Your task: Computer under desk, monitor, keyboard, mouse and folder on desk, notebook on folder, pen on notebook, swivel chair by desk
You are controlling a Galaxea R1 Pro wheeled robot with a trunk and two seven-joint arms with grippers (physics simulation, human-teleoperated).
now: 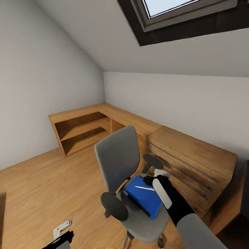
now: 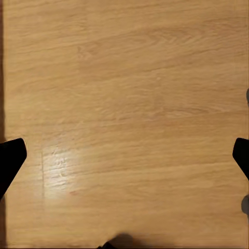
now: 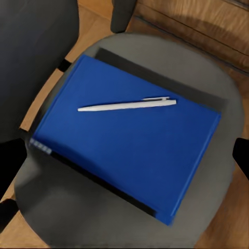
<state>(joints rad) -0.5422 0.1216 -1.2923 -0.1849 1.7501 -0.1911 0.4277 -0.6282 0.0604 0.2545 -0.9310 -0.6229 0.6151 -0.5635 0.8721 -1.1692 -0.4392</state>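
An attic bedroom is shown, with sloped grey walls, a skylight (image 1: 180, 10) overhead and a light wooden floor (image 1: 41, 186). A low wooden shelving unit (image 1: 83, 129) runs along the far walls and around the corner, ending in a chest of drawers (image 1: 193, 159).

A grey swivel chair (image 1: 119, 159) is seen in front of the drawers, its backrest turned towards the shelves. A bright blue folder (image 3: 129, 140) lies flat on the seat, and a white pen (image 3: 127, 105) rests across the top of it. A thin dark edge is visible under the folder.

The right tool (image 1: 155, 180) is held just above the folder, near the chair's armrest, with its fingers spread apart and nothing gripped. The left tool (image 1: 60, 238) hangs low over bare floor, likewise released, its dark fingertips (image 2: 10, 158) set wide.
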